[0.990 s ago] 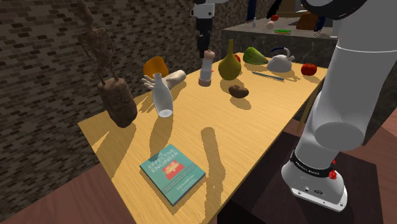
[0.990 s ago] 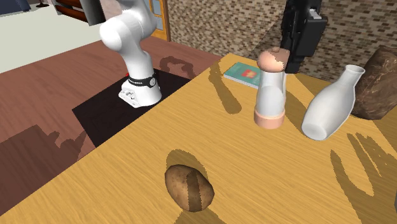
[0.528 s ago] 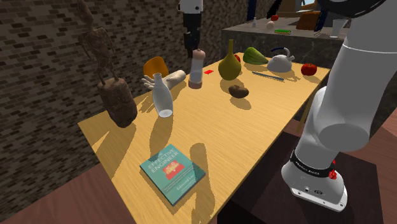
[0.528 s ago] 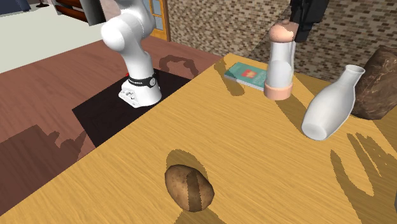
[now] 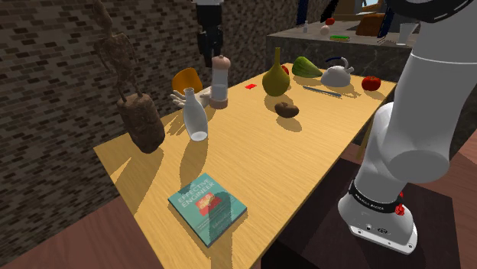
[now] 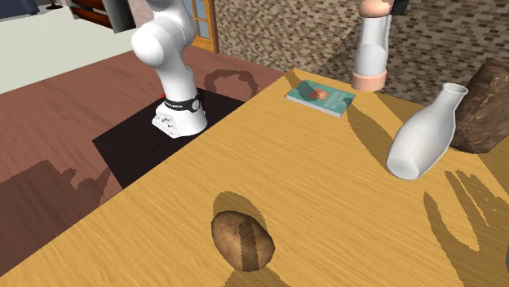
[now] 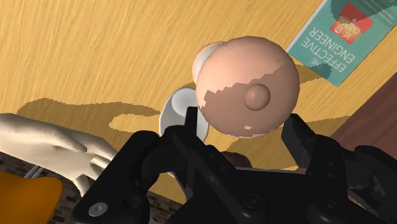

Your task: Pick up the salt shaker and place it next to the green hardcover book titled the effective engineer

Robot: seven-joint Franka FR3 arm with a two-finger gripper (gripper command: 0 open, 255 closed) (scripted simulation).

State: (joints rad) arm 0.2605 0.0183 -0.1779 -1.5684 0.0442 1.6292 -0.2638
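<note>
The salt shaker (image 5: pixel 220 81), a pale cylinder with a pinkish round cap, hangs upright above the wooden table (image 5: pixel 306 157), over the back left part near a white hand sculpture (image 5: pixel 200 95). My gripper (image 5: pixel 215 59) is shut on its cap from above. In the second exterior view the salt shaker (image 6: pixel 371 49) floats beyond the book (image 6: pixel 320 96), under the gripper (image 6: pixel 382 8). In the wrist view the black fingers (image 7: pixel 192 130) clasp the cap (image 7: pixel 248 86). The green book (image 5: pixel 208 208) lies flat near the table's front corner; its cover (image 7: pixel 340 35) reads "The Effective Engineer".
A white bottle vase (image 5: pixel 194 116) stands beside the hand sculpture, with a brown rough sculpture (image 5: pixel 139 116) at the shoulder view's left. A potato (image 5: pixel 287 109), an olive vase (image 5: pixel 275 76), a kettle (image 5: pixel 336 74) and an orange bowl (image 5: pixel 186 79) sit further back.
The gripper has lifted the salt shaker off the table and carried it toward the shoulder view's left, from beside the olive vase to above the hand sculpture.
</note>
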